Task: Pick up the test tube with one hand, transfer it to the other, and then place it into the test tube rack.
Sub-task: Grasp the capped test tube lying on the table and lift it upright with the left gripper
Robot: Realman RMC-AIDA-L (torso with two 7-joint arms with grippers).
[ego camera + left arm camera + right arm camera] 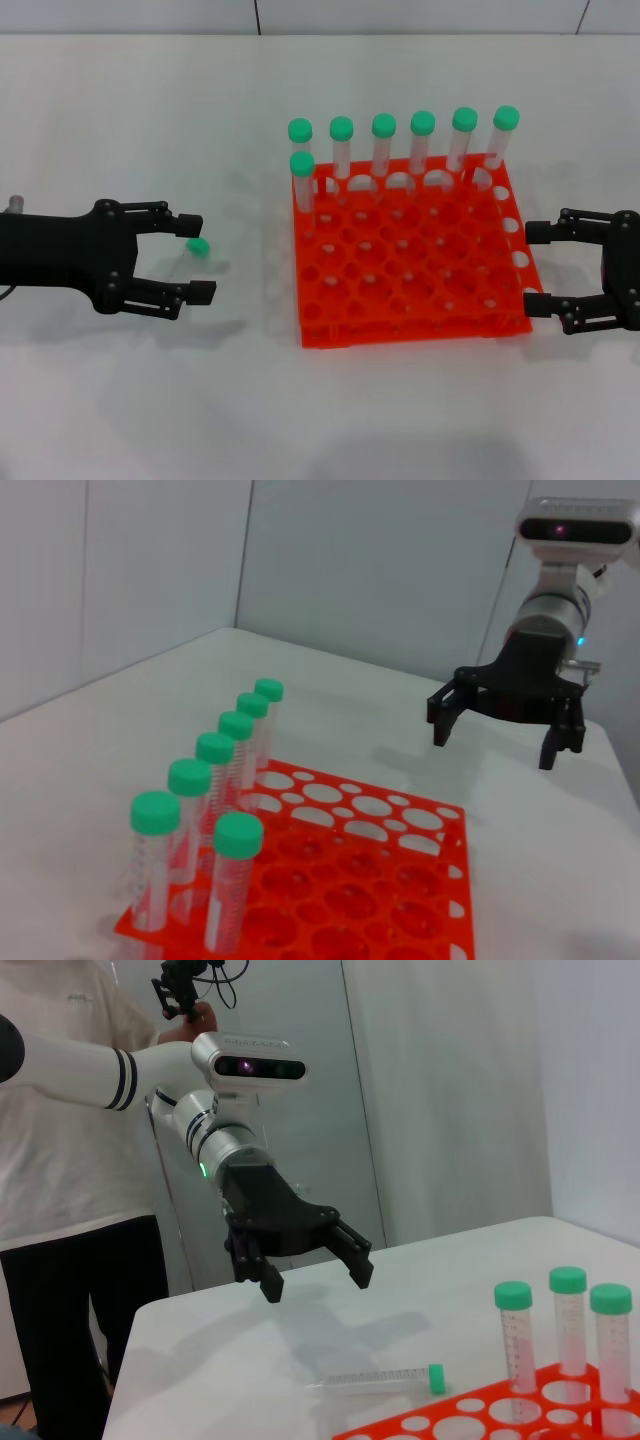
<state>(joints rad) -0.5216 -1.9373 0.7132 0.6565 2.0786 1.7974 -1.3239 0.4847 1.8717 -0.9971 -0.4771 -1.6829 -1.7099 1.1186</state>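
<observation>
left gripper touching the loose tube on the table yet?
Apart. The right wrist view shows the left gripper open and above the table, clear table between it and the test tube lying flat beneath.

Bright, even overhead light; white table (120,400) near overexposed, little texture. Shadows soft and faint: pale smudges under left gripper (195,257) and beside test tube rack (400,260). No hard glare. Head view crisp; wrist views slightly soft, backgrounds hazy.

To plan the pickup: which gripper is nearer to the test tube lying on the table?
Left. The left gripper hangs open over the lying test tube; the right gripper is beyond the orange rack.
</observation>
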